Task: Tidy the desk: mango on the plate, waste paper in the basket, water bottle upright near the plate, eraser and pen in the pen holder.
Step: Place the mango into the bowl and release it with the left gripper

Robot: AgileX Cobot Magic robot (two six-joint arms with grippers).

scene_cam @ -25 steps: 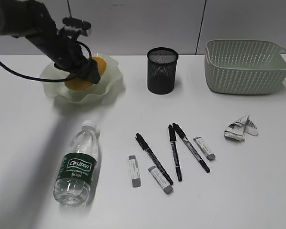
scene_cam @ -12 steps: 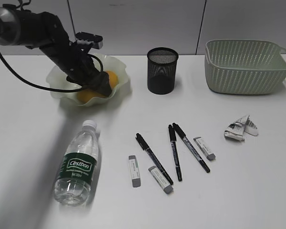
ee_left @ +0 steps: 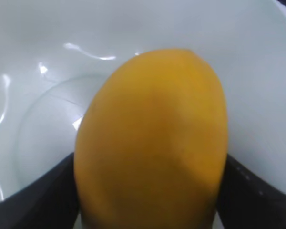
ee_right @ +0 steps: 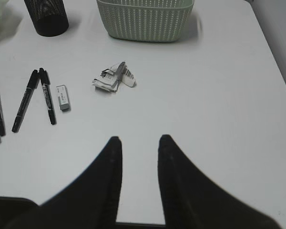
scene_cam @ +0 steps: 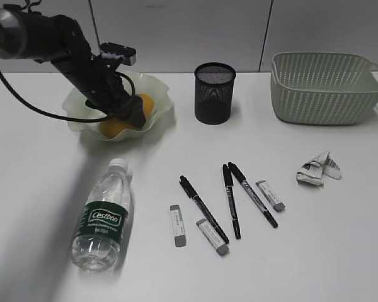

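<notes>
The mango (scene_cam: pixel 146 104) lies in the pale green plate (scene_cam: pixel 156 85) at the back left. My left gripper (scene_cam: pixel 130 114) is closing on it; in the left wrist view the mango (ee_left: pixel 152 133) fills the space between my black fingers (ee_left: pixel 43 191), over the plate's floor (ee_left: pixel 43 62). The water bottle (scene_cam: pixel 104 217) lies on its side at the front left. Three black pens (scene_cam: pixel 203 209) and three erasers (scene_cam: pixel 177 225) lie in the middle. The waste paper (scene_cam: pixel 316 168) lies at the right. My right gripper (ee_right: pixel 139 140) is open and empty above bare desk.
The black mesh pen holder (scene_cam: pixel 214 92) stands at the back centre, the green woven basket (scene_cam: pixel 327 88) at the back right. In the right wrist view the waste paper (ee_right: pixel 112 78), pens (ee_right: pixel 25 100), an eraser (ee_right: pixel 62 97) and the basket (ee_right: pixel 145 19) lie ahead.
My left gripper has moved right and down to the mango in the plate, and the plate has shifted a little to the right. In the last half second almost nothing but my left gripper moved.
</notes>
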